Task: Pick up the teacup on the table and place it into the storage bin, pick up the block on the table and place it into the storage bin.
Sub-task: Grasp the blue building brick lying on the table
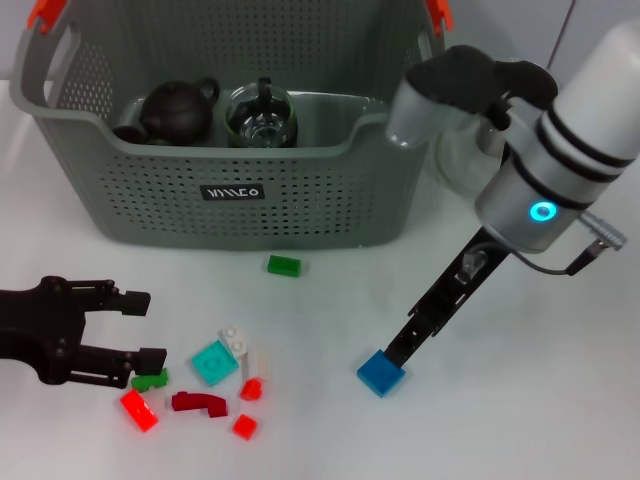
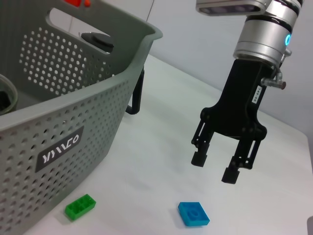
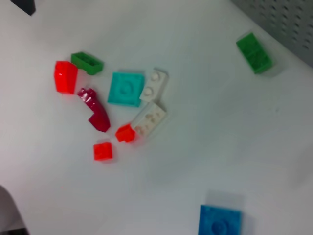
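Observation:
The grey perforated storage bin (image 1: 330, 215) stands at the back, and its wall also shows in the left wrist view (image 2: 63, 122). Inside it sit a dark teapot (image 1: 175, 110) and a glass vessel (image 1: 260, 115). A blue block (image 1: 381, 373) lies on the white table, also in the left wrist view (image 2: 193, 214) and the right wrist view (image 3: 220, 221). My right gripper (image 1: 402, 350) hangs open just above it, with its fingers spread (image 2: 213, 166). My left gripper (image 1: 148, 330) is open and empty at the lower left, beside the loose bricks.
A small green brick (image 1: 284, 265) lies in front of the bin. A cluster of bricks lies at the lower left: a teal one (image 1: 214, 362), white ones, red ones (image 1: 139, 410), a dark red one and a green one (image 1: 150, 380). A glass pitcher's black handle (image 2: 137, 93) stands right of the bin.

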